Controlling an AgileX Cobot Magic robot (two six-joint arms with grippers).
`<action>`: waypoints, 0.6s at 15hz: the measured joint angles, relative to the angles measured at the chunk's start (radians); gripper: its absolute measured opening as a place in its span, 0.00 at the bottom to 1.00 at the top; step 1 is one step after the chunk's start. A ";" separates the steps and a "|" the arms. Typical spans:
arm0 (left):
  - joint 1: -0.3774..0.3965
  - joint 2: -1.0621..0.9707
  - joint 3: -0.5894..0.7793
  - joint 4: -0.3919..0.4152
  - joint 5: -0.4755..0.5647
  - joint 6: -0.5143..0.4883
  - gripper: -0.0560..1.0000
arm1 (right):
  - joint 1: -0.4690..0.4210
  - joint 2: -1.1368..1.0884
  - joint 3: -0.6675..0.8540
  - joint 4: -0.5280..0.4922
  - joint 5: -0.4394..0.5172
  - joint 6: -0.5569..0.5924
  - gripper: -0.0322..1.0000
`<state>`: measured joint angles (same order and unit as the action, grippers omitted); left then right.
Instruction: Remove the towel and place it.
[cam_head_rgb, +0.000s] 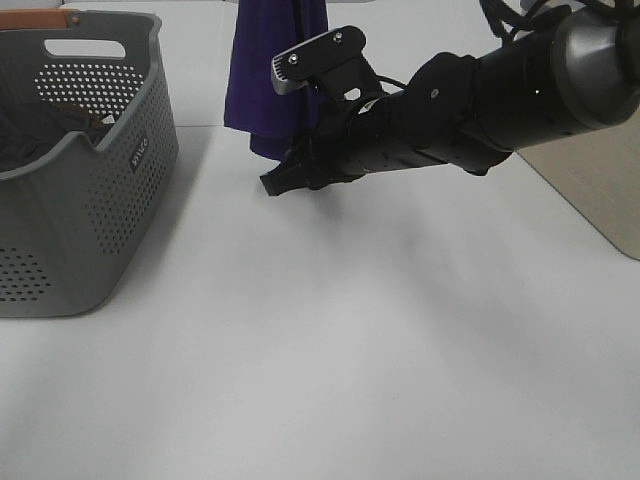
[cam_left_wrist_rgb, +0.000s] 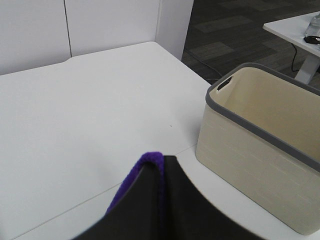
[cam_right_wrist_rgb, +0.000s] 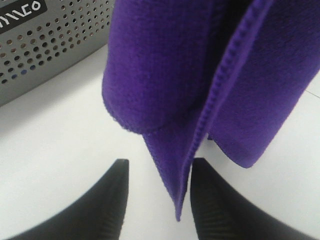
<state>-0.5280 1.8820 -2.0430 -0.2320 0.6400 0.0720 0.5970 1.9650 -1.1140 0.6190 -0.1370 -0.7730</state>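
Note:
The deep purple towel (cam_head_rgb: 268, 80) hangs down in folds at the back of the white table, its top cut off by the exterior view's upper edge. In the left wrist view my left gripper (cam_left_wrist_rgb: 163, 164) is shut on the towel (cam_left_wrist_rgb: 144, 170), which shows as a purple fold against the dark finger. My right gripper (cam_head_rgb: 284, 178) reaches in from the right to the towel's lower end. The right wrist view shows this gripper (cam_right_wrist_rgb: 157, 172) open, with the towel's hanging corner (cam_right_wrist_rgb: 170, 170) between its two fingers, which stand apart and do not pinch it.
A grey perforated basket (cam_head_rgb: 95, 200) stands at the left with a dark cloth (cam_head_rgb: 40, 130) inside. A cream basket with a grey rim (cam_left_wrist_rgb: 260, 135) shows in the left wrist view. A beige surface (cam_head_rgb: 600, 180) borders the table at the right.

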 joint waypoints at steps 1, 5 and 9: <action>-0.004 0.000 0.000 0.000 0.000 0.000 0.05 | 0.000 0.009 -0.001 -0.001 -0.004 0.000 0.37; -0.004 0.000 0.000 0.001 -0.001 0.000 0.05 | 0.000 0.019 -0.001 0.001 -0.078 0.000 0.20; -0.004 0.000 0.000 0.007 -0.001 0.000 0.05 | 0.000 0.014 -0.001 0.004 0.002 -0.001 0.03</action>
<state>-0.5320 1.8820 -2.0430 -0.2250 0.6390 0.0720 0.5970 1.9790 -1.1150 0.6230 -0.1350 -0.7740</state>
